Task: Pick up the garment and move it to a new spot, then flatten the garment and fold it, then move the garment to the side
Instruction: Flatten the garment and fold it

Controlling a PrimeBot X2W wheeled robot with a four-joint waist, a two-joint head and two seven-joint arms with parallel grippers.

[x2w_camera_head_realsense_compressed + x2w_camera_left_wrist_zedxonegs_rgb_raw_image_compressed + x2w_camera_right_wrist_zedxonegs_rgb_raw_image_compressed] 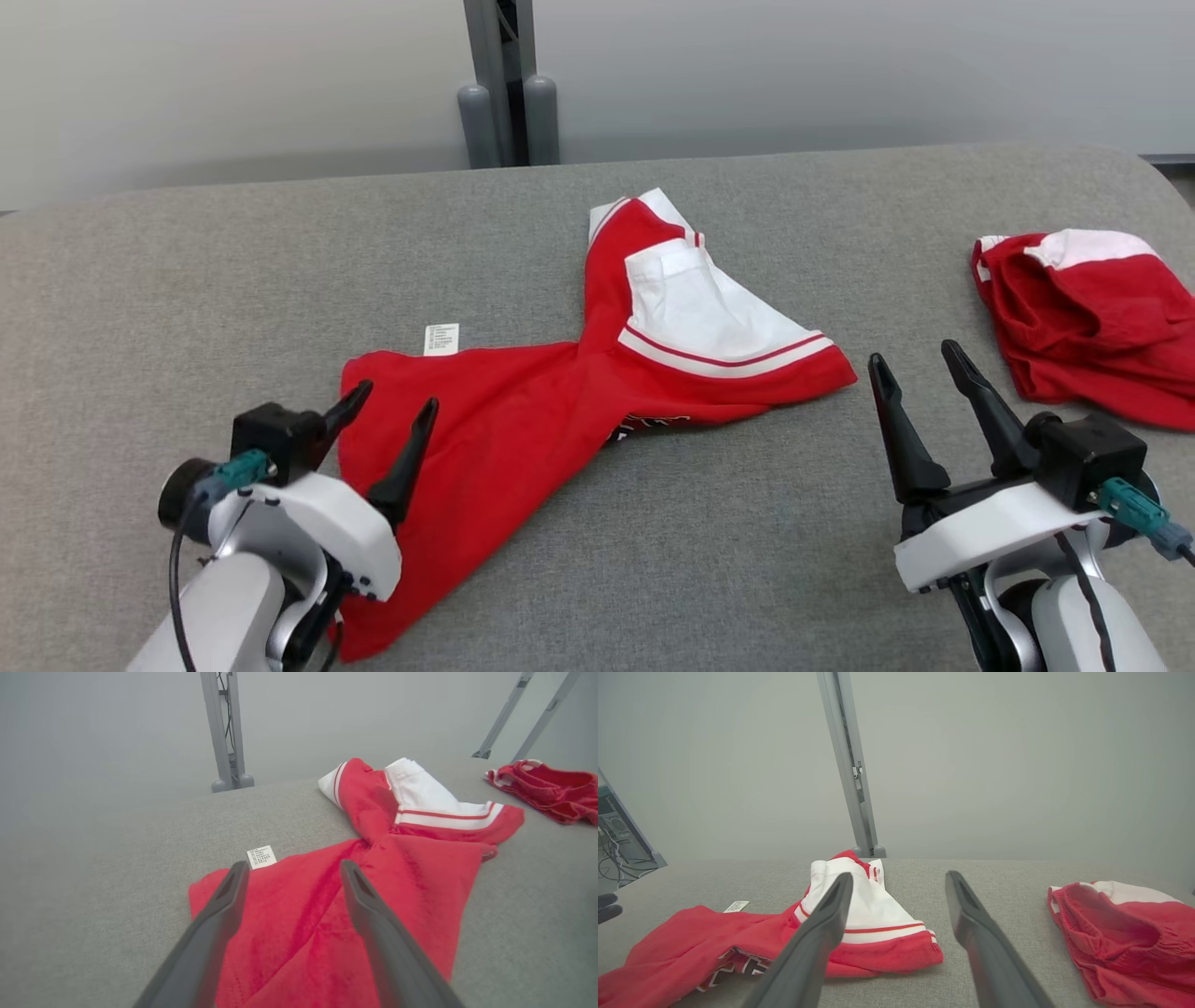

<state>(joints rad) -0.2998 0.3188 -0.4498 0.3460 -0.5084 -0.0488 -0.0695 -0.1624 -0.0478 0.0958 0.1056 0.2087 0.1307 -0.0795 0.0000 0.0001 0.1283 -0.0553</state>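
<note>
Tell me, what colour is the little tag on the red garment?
The small fabric tag is white with tiny dark print, clearest in the left wrist view.

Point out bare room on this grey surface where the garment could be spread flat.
Widest: the grey surface left of the garment, beyond the left tool. Also the near strip between garment and right tool. Crowded: right edge, where a second red garment lies.
</note>
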